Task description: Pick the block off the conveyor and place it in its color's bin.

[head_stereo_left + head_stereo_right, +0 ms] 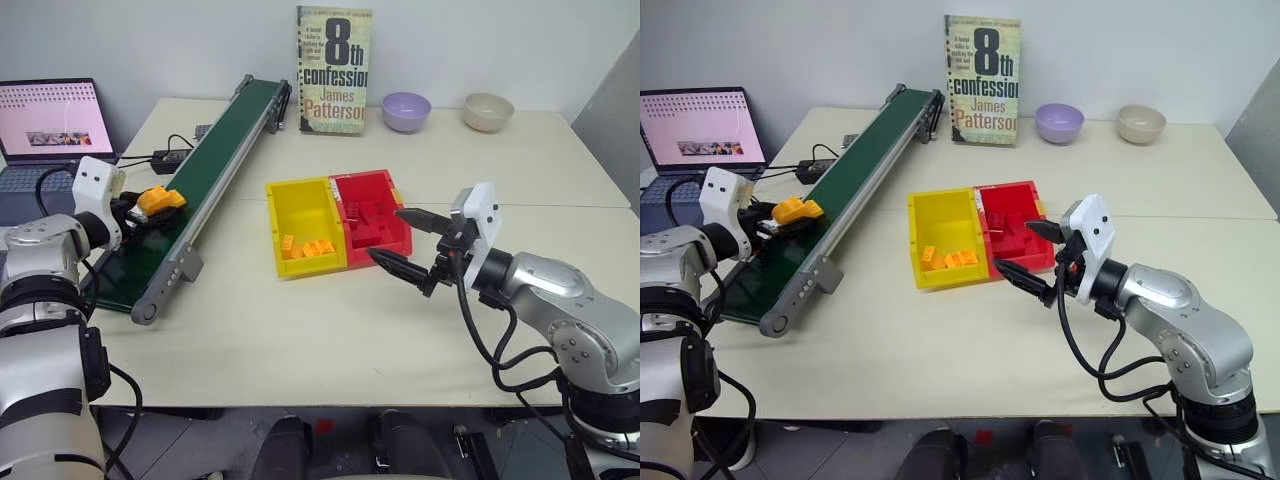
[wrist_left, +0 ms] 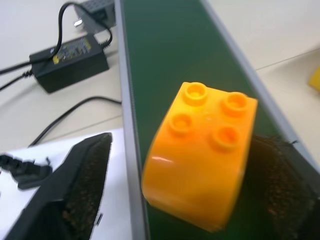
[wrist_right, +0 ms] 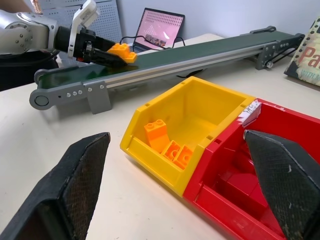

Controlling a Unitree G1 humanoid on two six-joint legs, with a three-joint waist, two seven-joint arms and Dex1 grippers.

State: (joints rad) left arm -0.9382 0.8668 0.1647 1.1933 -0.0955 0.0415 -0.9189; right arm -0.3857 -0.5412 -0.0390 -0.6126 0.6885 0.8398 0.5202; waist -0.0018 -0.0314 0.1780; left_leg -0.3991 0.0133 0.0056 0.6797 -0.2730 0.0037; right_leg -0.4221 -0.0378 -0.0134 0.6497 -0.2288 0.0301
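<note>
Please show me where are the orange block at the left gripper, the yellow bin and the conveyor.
block [image 2: 200, 155]: left wrist view, on its rounded front face.
yellow bin [image 1: 300, 212]: left eye view, on the bare floor inside.
conveyor [image 1: 228, 140]: left eye view, on the green belt surface.

A paperback book [image 1: 334, 70], purple bowl [image 1: 406, 110] and beige bowl [image 1: 488, 111] line the table's [image 1: 300, 330] far edge; a laptop [image 1: 55, 130] sits off its left edge.

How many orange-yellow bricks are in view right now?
4: one chunky orange-yellow plastic brick between the left pincer's fingers over the long dark-green conveyor belt, and three in the small yellow plastic bin, near its front end. More may be hidden there.
</note>
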